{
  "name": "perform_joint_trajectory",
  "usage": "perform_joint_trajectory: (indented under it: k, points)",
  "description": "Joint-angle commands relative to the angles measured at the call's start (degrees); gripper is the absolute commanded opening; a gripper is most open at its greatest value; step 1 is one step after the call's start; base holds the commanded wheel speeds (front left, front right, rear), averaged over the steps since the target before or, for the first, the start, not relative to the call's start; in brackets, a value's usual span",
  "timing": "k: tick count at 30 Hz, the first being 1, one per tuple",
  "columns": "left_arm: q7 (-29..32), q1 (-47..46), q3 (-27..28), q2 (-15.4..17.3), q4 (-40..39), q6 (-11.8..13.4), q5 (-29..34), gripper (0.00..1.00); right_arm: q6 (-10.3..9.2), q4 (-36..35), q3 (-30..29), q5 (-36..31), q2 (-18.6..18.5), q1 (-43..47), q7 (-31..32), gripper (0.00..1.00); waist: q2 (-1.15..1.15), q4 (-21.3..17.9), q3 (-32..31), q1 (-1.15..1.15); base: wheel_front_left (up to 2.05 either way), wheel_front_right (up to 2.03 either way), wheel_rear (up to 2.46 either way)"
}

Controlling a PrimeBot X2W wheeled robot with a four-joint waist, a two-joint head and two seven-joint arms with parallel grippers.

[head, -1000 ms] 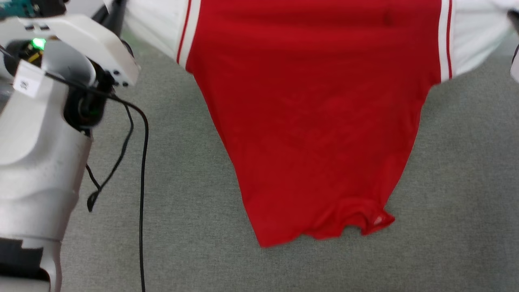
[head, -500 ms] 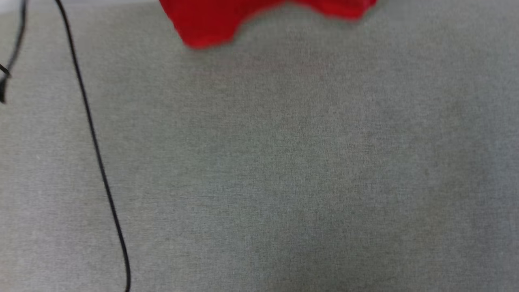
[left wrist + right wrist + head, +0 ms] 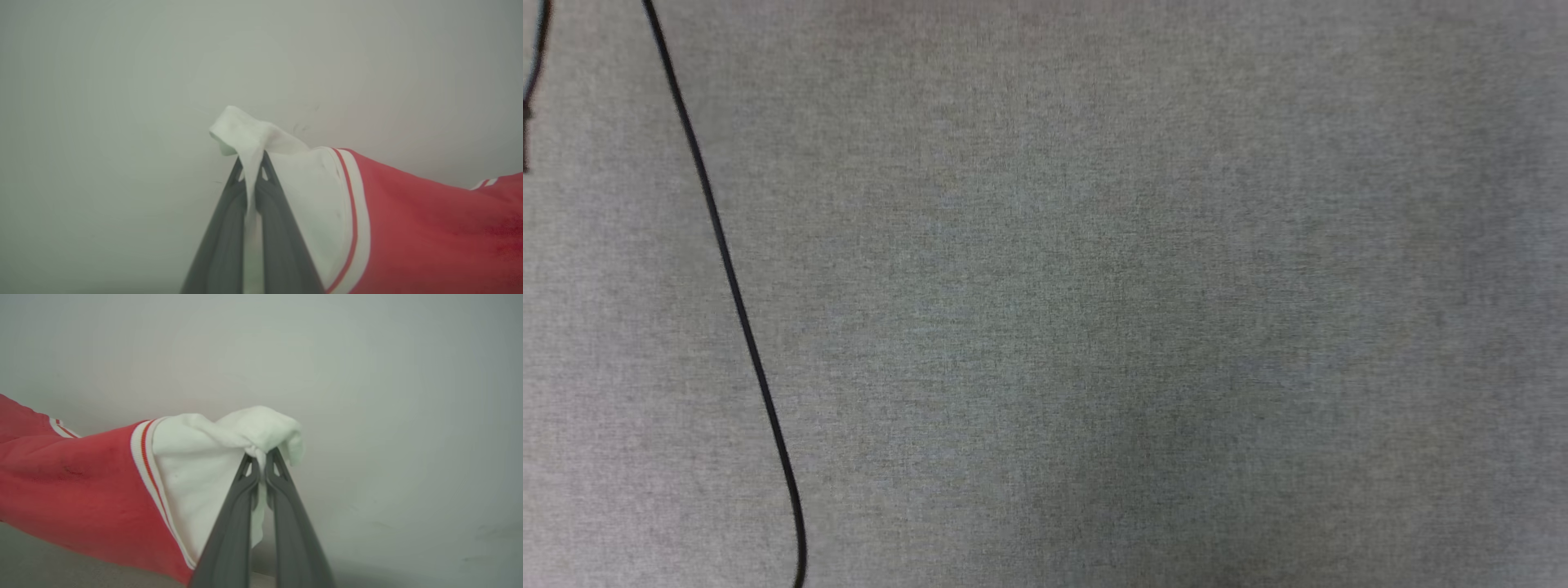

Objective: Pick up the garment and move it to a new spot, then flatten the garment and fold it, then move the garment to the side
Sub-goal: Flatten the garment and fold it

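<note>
In the left wrist view the garment is a red shirt with a white sleeve edged in red-and-white stripes, stretched out to the right. My left gripper is shut on the white sleeve, whose bunched end pokes up past the fingertips. In the right wrist view the same garment stretches off to the left, and my right gripper is shut on its other white sleeve, gathered into a wad at the tips. The shirt hangs in the air between the two grippers.
The head view looks down on grey carpet with a black cable running down its left side. A plain pale wall stands behind both grippers in the wrist views.
The head view has shifted, so the red shirt and the pale left arm have slid up out of the picture. Only carpet and cable remain in it.
</note>
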Motion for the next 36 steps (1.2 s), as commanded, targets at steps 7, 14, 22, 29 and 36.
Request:
perform_joint_trajectory:
  k: [7,14,22,29,36]
  points:
    - [-0.47,3.86,-1.64,-3.07,4.1,-0.76,-2.96,0.0,-0.07,6.04,3.79,4.63,0.57,3.14,-3.46,0.0,0.0,1.19,2.69,-0.02,0.0,0.0,0.0]
    - [-1.51,14.22,-4.49,-4.82,1.02,-0.83,-7.98,0.0,-0.07,6.1,9.0,11.84,-0.67,15.23,-7.88,0.0,0.0,2.11,0.0,-0.02,0.0,0.0,0.0]
    - [-2.25,33.2,-4.85,-4.23,-8.4,-0.85,-8.38,0.0,-0.06,-2.9,12.83,19.83,-4.76,37.97,-11.96,0.0,0.0,2.81,-7.36,-0.02,0.0,0.0,0.0]
    - [-2.27,50.84,-2.35,-4.95,-17.18,-0.59,-4.44,0.0,-0.06,-12.75,10.39,22.59,-6.8,57.22,-12.53,0.0,0.0,3.16,-14.56,-0.02,0.0,0.0,0.0]
    - [-2.28,65.42,0.13,-5.68,-24.08,1.95,-3.31,0.0,-0.06,-23.0,3.59,21.73,-4.84,75.49,-9.71,0.0,0.0,3.4,-21.61,-0.02,0.0,0.0,0.0]
